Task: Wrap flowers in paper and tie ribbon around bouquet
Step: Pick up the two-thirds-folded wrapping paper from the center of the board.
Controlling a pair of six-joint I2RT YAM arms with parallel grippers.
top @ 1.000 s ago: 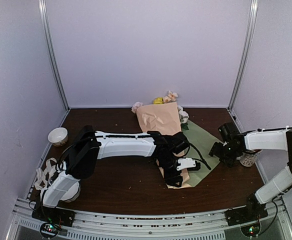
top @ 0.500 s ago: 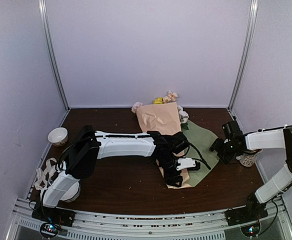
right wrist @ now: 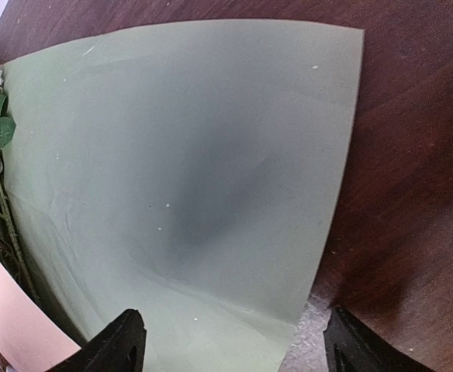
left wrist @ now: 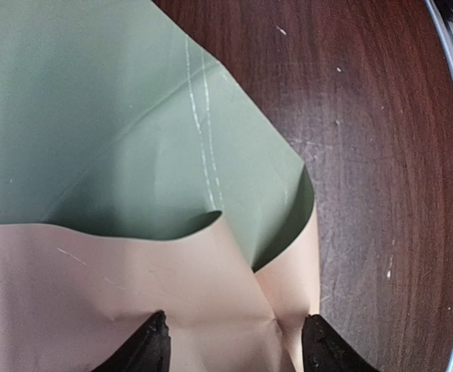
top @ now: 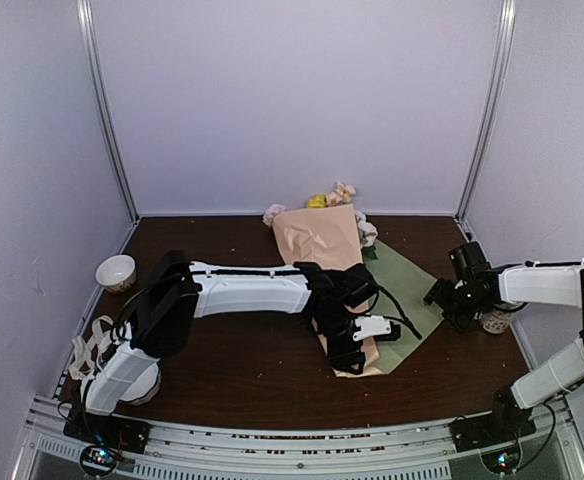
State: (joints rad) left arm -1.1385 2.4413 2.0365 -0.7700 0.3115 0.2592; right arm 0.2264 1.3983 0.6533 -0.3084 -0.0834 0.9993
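Bouquet [top: 322, 240]: peach-pink paper cone, lying across the left part of the pale sage-green paper sheet [top: 404, 278]. Its wide mouth is at the green sheet's far side and its narrow tail at the green sheet's near corner.

Left gripper [left wrist: 236, 341]: jaws parted to a middling gap, black tips pointing down at the cone's tail where it overlaps the green sheet's near corner. The peach-pink paper is creased and reaches from tip to tip, with nothing pinched between. Whether the tips touch it cannot be told.

Right gripper [right wrist: 243, 341]: jaws wide and empty, above the green sheet's right-hand edge.

Flowers [top: 337, 195]: yellow, pale pink and white blossoms on thin green stems, projecting from the cone's mouth beyond the green sheet's far edge.

Green sheet, condition: flat on the dark brown wooden table [top: 252, 380], near corner slightly curled.

Ribbon [top: 90, 345]: cream-white, flat, in loose loops, well left of the green sheet.

Bowl [top: 116, 270]: small, white, round, well left of the green sheet.

Mug [top: 497, 320]: white, patterned, just right of the green sheet, partly hidden by the right arm.
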